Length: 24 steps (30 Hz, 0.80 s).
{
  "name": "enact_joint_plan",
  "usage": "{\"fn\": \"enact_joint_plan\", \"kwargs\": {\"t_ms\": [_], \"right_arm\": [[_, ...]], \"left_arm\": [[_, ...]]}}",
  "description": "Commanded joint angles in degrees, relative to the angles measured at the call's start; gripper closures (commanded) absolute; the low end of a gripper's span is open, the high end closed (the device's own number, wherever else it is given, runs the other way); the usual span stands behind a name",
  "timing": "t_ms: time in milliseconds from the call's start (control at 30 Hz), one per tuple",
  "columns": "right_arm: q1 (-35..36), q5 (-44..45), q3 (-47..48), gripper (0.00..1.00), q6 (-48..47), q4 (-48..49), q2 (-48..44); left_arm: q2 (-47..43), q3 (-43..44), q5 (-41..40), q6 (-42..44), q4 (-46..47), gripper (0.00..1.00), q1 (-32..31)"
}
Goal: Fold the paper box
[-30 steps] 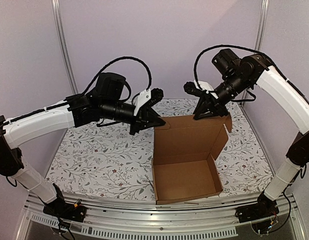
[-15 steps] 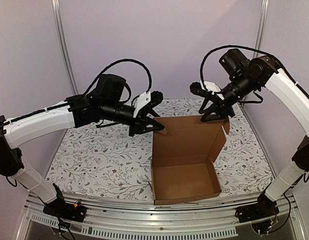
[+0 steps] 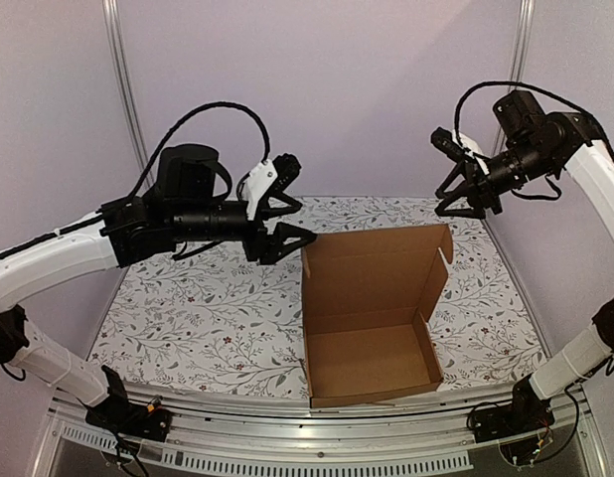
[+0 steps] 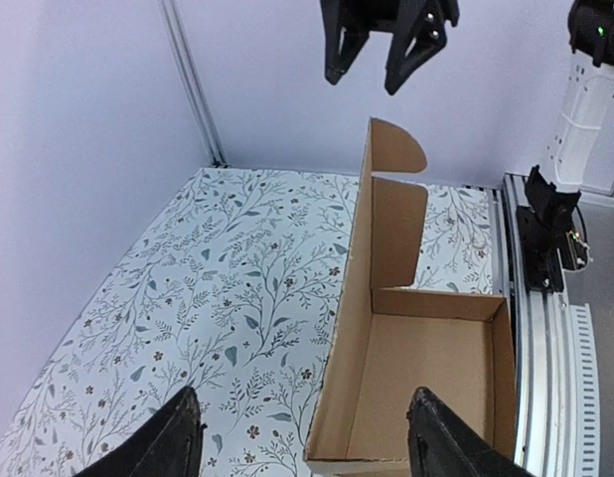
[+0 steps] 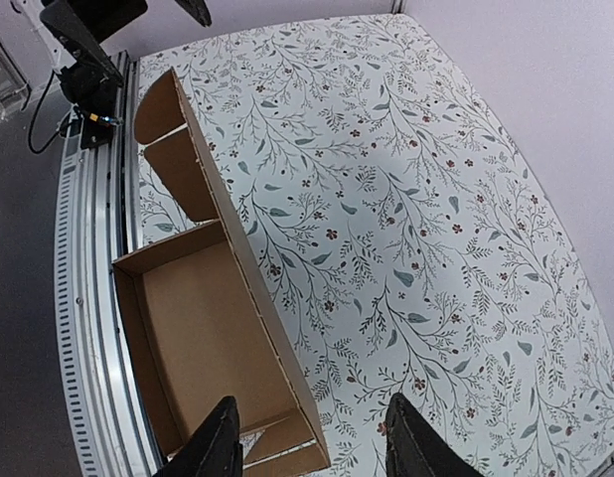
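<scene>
Both hands are being pulled clear of the box: a second ago each one was being pinched shut on an upper corner of the lid, and now the left hand (image 3: 292, 211) is being drawn back toward 9 o'clock while the right hand (image 3: 451, 177) is being lifted away toward 2 o'clock. The paper box (image 3: 372, 318) is being left just where it was, on the flowered surface (image 3: 188, 308), right of centre, its open tray (image 3: 372, 363) toward the near edge and its lid (image 3: 377, 273) standing upright behind it.

The left hand is being shown wide open in its own wrist view, with nothing between the fingers. The right hand is being shown with its fingers apart too, though less widely, and nothing is being held there either.

From the left hand, the box is being seen at about 4 o'clock; from the right hand, at about 7 o'clock. The lid's top edge is running from 9 to 3 across the surface. The left hand is being kept the nearer of the two, its lower finger near the lid's left corner, while the right hand is being held well apart, above the right corner. A rounded ear flap (image 4: 396, 149) is being seen at the lid's end, not yet tucked, so the closing of the lid toward 6 o'clock is being judged the step still to come.
</scene>
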Motion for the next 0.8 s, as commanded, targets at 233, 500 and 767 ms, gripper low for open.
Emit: {"fn": "enact_joint_plan", "kwargs": {"t_ms": [233,500,767], "right_arm": [[-7.7,-2.7,-20.9,0.48,14.8,11.0,-15.9],[-9.0,-1.3,-33.1,0.44,19.9,18.5,-26.9],[-11.9,-3.1,-38.0,0.42,22.1,21.6,-28.8]], "left_arm": [[-14.3,-10.7,-38.7,-25.5,-1.0,0.36,-10.7],[-16.0,-19.4,-42.4,-27.3,-2.4,0.37,-19.0],[-7.3,-16.2,-48.8,-29.2,-2.5,0.37,-23.5]]}}
